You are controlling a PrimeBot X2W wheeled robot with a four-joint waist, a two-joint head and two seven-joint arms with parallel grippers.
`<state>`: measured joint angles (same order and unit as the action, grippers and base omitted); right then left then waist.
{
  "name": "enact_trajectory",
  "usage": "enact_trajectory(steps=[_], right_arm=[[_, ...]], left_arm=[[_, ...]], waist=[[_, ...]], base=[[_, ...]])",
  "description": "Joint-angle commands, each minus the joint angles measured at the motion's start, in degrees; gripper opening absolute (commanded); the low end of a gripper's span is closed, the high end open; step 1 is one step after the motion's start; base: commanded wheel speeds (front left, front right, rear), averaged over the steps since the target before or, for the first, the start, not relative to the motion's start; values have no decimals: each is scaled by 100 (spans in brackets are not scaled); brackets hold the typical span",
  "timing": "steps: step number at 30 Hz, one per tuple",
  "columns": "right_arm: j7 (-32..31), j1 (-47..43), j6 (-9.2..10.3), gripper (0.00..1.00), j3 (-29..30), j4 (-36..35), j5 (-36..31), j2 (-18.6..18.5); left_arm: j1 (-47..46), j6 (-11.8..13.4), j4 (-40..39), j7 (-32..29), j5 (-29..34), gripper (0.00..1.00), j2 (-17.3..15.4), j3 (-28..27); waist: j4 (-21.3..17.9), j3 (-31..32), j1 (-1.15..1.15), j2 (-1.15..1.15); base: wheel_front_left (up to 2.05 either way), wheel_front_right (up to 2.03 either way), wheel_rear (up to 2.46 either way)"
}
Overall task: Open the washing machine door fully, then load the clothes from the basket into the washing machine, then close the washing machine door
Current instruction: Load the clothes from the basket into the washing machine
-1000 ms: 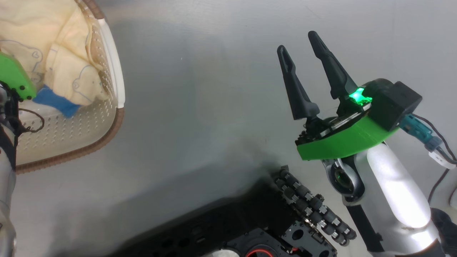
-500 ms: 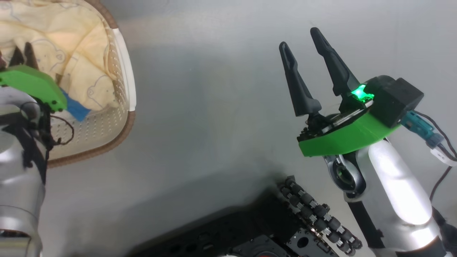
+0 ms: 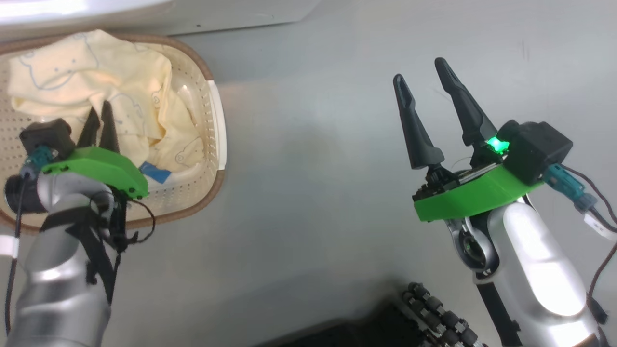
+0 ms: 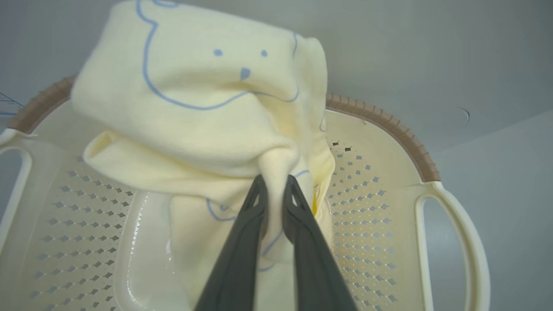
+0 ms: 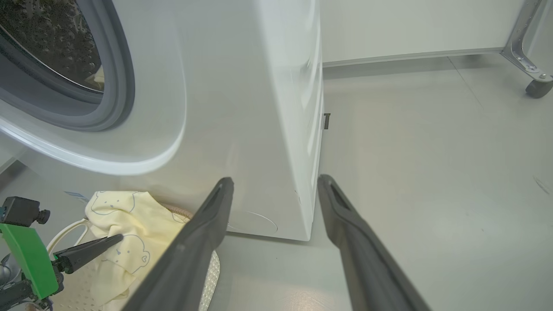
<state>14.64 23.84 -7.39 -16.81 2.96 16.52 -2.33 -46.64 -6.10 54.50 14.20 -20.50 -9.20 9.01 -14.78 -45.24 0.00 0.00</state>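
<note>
left gripper (image 4: 275,181) jaws clamp clothes (image 4: 194,99) over basket (image 4: 389,126); right gripper (image 3: 420,71) jaws apart

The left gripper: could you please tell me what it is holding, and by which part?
The left gripper pinches the clothes by a bunched fold between its fingers; the right gripper holds nothing.

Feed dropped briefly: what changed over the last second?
Mostly the head camera moved, bringing the basket and left gripper further into view. The left gripper stays shut on the clothes, over the basket. The right gripper stays open above the floor.
</note>
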Motion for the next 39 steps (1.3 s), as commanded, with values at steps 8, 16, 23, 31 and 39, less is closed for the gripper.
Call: enact_trajectory(steps=[8,16,23,31,39], right_arm=[[36,-555,-10,100,54,-44,-64,-54],[36,-910,-10,100,130,73,-138,-54],[36,-1204,-10,100,183,165,-269,-54],[36,-1598,-10,100,293,236,-406,-54],[36,-1982,-10,100,372,286,-488,-54]], left_arm=[[1267,-6,-1064,79,66,0,35,-331],[2264,22,-1831,79,88,0,275,-544],[2968,9,-2277,79,102,0,459,-674],[3723,14,-3051,80,288,0,580,-787],[4509,-27,-3973,80,435,0,624,-853]], waist=[[241,1065,0,0],[354,1871,0,0],[472,2590,0,0],[650,3286,0,0],[779,3887,0,0]], base=[[0,0,0],[0,0,0],[0,0,0],[0,0,0],[0,0,0]])
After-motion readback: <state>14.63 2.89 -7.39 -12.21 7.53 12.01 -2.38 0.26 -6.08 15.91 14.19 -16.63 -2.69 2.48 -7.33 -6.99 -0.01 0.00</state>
